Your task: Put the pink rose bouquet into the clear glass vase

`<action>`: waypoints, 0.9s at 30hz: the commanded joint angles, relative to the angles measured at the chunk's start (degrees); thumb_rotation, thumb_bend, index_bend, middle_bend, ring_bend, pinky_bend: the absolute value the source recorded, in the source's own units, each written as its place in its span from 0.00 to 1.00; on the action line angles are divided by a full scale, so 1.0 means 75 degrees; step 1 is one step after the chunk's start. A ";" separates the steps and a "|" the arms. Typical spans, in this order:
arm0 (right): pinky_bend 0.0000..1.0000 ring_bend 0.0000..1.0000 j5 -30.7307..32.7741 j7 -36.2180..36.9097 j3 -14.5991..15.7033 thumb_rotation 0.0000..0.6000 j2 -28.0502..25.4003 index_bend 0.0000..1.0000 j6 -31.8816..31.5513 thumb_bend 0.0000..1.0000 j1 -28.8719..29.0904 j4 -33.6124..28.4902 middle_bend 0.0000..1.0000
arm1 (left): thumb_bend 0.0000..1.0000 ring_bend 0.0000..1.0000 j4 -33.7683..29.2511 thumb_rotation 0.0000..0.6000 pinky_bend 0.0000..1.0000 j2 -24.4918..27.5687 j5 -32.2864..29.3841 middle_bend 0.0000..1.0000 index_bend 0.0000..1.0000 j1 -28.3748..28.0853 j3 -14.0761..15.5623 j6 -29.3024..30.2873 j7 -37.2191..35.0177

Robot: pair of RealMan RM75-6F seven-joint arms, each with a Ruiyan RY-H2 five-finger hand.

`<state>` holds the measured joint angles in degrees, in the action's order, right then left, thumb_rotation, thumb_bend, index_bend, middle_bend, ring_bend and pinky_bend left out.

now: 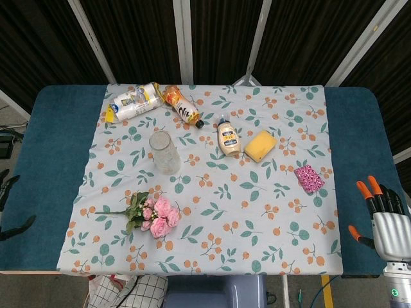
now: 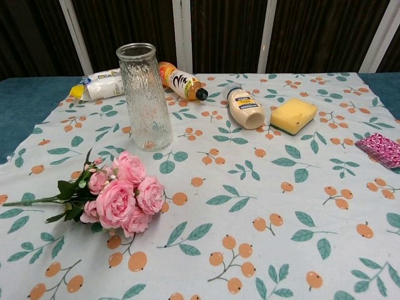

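The pink rose bouquet (image 1: 154, 216) lies on its side on the floral cloth at the front left, blooms to the right and green stem pointing left; the chest view shows the bouquet (image 2: 115, 197) close by. The clear glass vase (image 1: 165, 153) stands upright behind it, and the vase (image 2: 145, 97) looks empty in the chest view. My right hand (image 1: 385, 221) hovers off the table's front right edge, fingers spread and holding nothing. Of my left hand (image 1: 14, 212) only dark fingers show at the far left edge, apart and holding nothing. Both hands are far from the bouquet.
At the back lie a white packet (image 1: 133, 101), an orange sauce bottle (image 1: 182, 106) and a mayonnaise bottle (image 1: 228, 136), all on their sides. A yellow sponge (image 1: 260, 145) and a pink patterned packet (image 1: 309, 178) sit to the right. The blue table (image 1: 54, 160) shows beside the cloth.
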<state>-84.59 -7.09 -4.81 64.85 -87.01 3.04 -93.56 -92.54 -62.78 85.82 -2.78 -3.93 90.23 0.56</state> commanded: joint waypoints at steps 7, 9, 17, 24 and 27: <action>0.09 0.00 -0.0024 -0.0057 0.0020 1.00 0.0031 0.14 0.0076 0.23 0.0044 -0.0013 0.03 | 0.30 0.00 -0.0114 1.00 0.04 0.0031 -0.0131 0.03 0.14 0.0006 0.0028 -0.0133 0.0170; 0.09 0.00 -0.0005 -0.0066 0.0018 1.00 0.0041 0.14 0.0112 0.23 0.0059 -0.0013 0.03 | 0.30 0.00 -0.0129 1.00 0.04 0.0033 -0.0100 0.03 0.14 0.0010 0.0037 -0.0119 0.0186; 0.09 0.00 0.0082 -0.0065 -0.0028 1.00 0.0018 0.14 0.0034 0.23 0.0013 -0.0084 0.03 | 0.30 0.00 -0.0123 1.00 0.04 0.0015 -0.0052 0.03 0.13 -0.0018 0.0051 -0.0159 0.0189; 0.09 0.00 0.0132 0.0091 -0.0026 1.00 -0.0083 0.13 -0.0028 0.23 -0.0066 -0.0172 0.03 | 0.26 0.00 -0.0248 1.00 0.04 0.0039 0.0092 0.03 0.13 -0.0076 0.0151 -0.0301 0.0187; 0.09 0.00 0.0176 0.0151 -0.0031 1.00 -0.0106 0.13 -0.0014 0.23 -0.0080 -0.0168 0.03 | 0.22 0.00 -0.0347 1.00 0.04 0.0059 0.0247 0.03 0.12 -0.0158 0.0230 -0.0446 0.0099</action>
<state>-83.35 -6.03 -5.02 64.12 -87.16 2.46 -94.83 -94.74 -62.43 87.16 -3.62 -2.55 87.44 1.64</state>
